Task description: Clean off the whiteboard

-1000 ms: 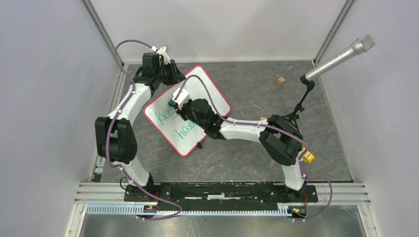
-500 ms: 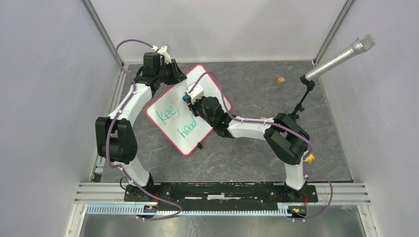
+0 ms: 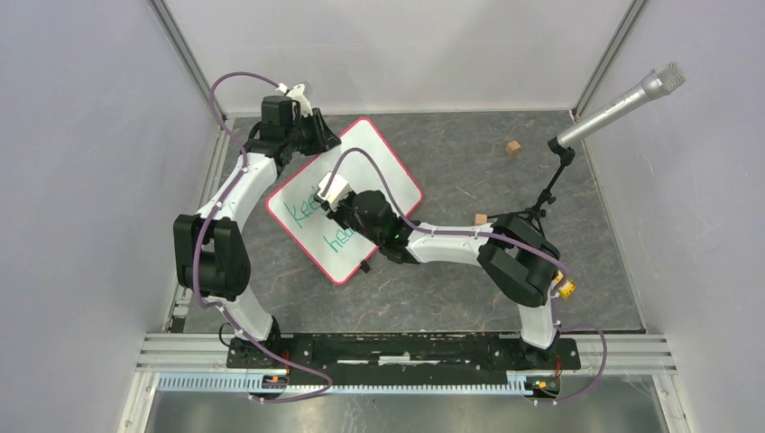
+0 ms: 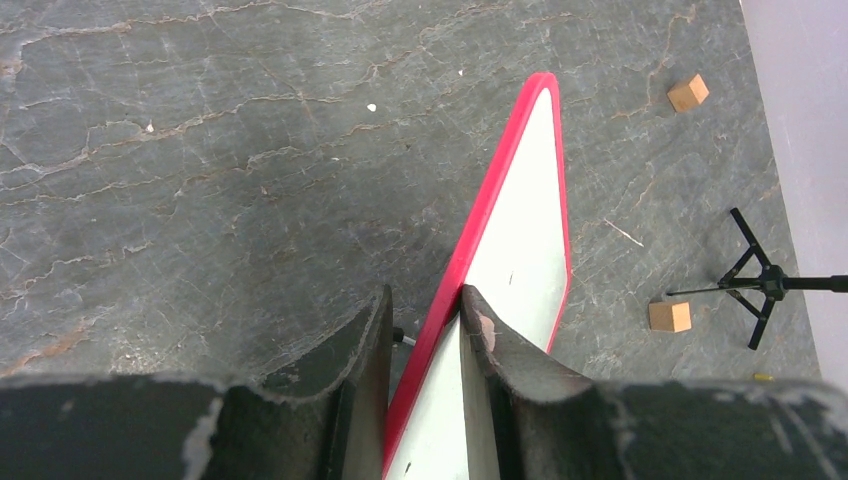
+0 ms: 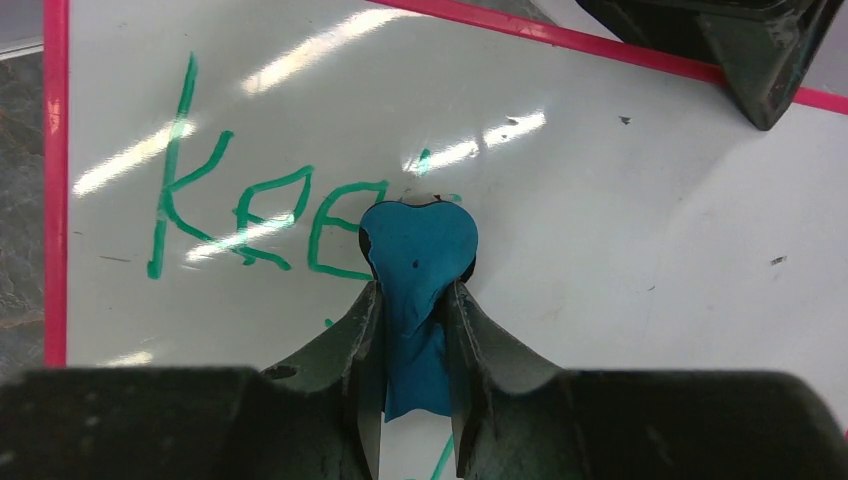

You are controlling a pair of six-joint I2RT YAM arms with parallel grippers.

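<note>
The whiteboard (image 3: 383,171), white with a red rim, lies tilted on the grey table and bears green handwriting (image 3: 302,212). My left gripper (image 3: 320,135) is shut on its far left rim; in the left wrist view the fingers (image 4: 425,310) pinch the red edge of the board (image 4: 525,230). My right gripper (image 3: 329,194) is shut on a blue eraser (image 5: 418,250) and presses it onto the board (image 5: 620,230) just right of the green letters "Kee" (image 5: 240,215). More green writing shows below the fingers.
Two small wooden cubes (image 3: 513,148) (image 3: 481,218) lie right of the board. A microphone (image 3: 622,104) on a black tripod stand (image 3: 550,194) stands at the right. White walls enclose the table on three sides.
My right gripper swept with the eraser to the board's upper right, then back left onto the writing. The left gripper has kept its hold on the rim.
</note>
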